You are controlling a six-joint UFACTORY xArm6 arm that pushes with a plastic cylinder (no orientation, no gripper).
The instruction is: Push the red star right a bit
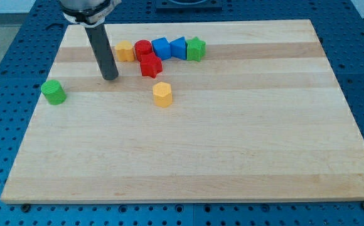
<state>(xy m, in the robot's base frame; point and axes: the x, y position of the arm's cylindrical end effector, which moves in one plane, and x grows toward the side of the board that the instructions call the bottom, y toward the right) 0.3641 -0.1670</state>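
Observation:
The red star (pixel 150 65) lies near the view's top, left of centre, just below a row of blocks. My tip (pixel 110 77) rests on the board to the star's left, about one block-width of bare wood between them. The rod rises from the tip toward the view's top left. The row above the star holds a yellow block (pixel 125 51), a red cylinder (pixel 143 48), a blue block (pixel 161 48), a blue wedge-like block (pixel 178 48) and a green star (pixel 196 48). The red star touches the red cylinder's lower edge.
A yellow hexagonal block (pixel 162 94) stands below and right of the red star. A green cylinder (pixel 53 91) stands near the board's left edge. The wooden board (pixel 232 138) lies on a blue perforated table.

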